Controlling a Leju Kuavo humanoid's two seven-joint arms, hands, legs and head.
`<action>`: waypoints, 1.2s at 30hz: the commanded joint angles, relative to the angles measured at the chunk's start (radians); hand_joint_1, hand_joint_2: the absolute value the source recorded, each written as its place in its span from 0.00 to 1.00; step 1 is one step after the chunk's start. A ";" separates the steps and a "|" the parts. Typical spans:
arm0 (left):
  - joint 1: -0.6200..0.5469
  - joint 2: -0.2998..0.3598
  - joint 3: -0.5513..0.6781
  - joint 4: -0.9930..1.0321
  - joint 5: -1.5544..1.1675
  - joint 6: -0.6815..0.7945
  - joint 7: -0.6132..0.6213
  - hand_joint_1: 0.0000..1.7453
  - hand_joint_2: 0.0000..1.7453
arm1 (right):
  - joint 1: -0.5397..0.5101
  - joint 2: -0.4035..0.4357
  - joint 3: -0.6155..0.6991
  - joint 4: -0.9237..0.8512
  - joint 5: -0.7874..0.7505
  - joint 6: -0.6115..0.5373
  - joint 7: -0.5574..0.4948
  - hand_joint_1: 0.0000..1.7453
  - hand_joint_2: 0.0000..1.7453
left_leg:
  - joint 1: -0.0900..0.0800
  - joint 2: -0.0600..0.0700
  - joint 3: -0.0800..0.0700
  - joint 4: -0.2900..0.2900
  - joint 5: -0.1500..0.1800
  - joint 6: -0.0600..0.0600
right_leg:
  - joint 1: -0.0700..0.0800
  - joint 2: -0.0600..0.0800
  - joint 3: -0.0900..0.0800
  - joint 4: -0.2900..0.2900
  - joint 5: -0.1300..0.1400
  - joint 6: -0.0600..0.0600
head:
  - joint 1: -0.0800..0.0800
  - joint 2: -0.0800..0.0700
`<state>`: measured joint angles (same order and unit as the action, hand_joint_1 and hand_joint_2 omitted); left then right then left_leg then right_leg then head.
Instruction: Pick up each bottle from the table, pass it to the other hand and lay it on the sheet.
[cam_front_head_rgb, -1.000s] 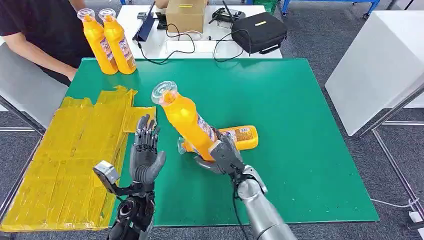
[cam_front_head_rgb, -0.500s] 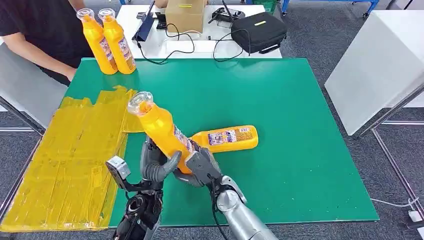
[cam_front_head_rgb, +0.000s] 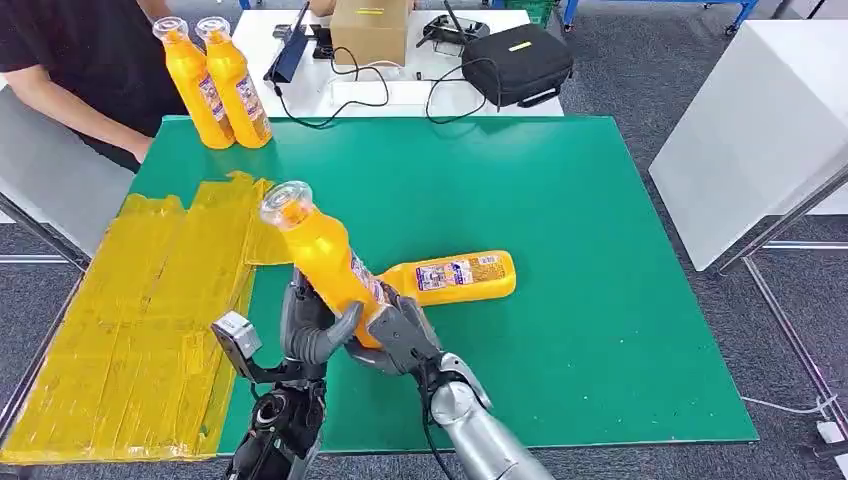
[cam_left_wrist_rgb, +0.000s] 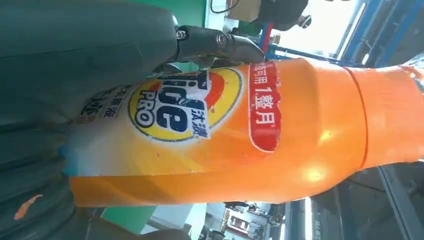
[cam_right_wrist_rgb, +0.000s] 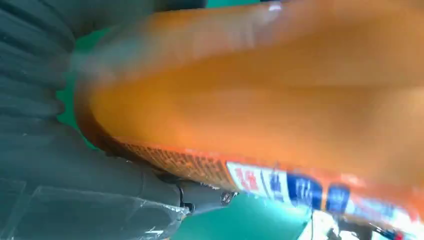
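An orange bottle with a clear cap is held tilted above the green table's near edge, cap toward the yellow sheet. My right hand grips its base, and my left hand wraps its lower body from the other side, thumb in front. The left wrist view has the bottle's label against the palm. In the right wrist view the bottle is blurred and close. A second orange bottle lies on its side on the table just behind the hands.
Two more orange bottles stand upright at the table's far left corner, beside a person in black. A cardboard box, cables and a black case are on the white table behind. A white panel stands to the right.
My right hand carried the bottle leftward to my left hand, which closed around it. Over the last half second the bottle barely shifted.
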<state>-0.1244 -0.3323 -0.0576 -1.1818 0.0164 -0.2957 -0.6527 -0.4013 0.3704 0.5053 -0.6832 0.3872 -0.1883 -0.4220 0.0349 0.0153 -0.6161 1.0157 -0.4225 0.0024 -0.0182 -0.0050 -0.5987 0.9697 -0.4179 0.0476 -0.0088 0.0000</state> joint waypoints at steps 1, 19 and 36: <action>-0.053 -0.015 -0.010 0.070 -0.012 0.018 0.014 0.00 1.00 | -0.039 -0.021 0.319 0.090 0.018 -0.100 0.114 1.00 1.00 | 0.000 -0.002 0.002 -0.001 0.000 0.001 | 0.000 -0.001 0.002 0.000 -0.001 -0.002 | 0.000 0.000; -0.090 0.059 -0.034 0.176 -0.297 0.154 0.081 1.00 1.00 | -0.049 -0.021 0.380 0.167 0.193 -0.102 0.217 1.00 1.00 | -0.001 -0.003 0.002 -0.001 0.000 0.001 | 0.000 -0.002 0.002 -0.001 -0.001 -0.002 | 0.000 0.000; -0.031 0.100 0.125 -0.069 -0.294 0.276 0.034 1.00 1.00 | 0.136 -0.064 -0.041 -0.368 0.345 -0.039 -0.022 0.00 0.00 | -0.001 -0.001 0.001 0.000 -0.001 0.002 | 0.000 0.000 0.001 0.002 -0.002 -0.003 | 0.001 0.000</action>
<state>-0.1487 -0.2933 -0.0160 -1.1048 -0.2468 -0.1250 -0.6092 -0.4251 0.3407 0.7480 -0.5799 0.6307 -0.3673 -0.2920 0.0349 0.0146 -0.6172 1.0156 -0.4224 0.0024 -0.0182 -0.0055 -0.5989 0.9701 -0.4179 0.0476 -0.0080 0.0000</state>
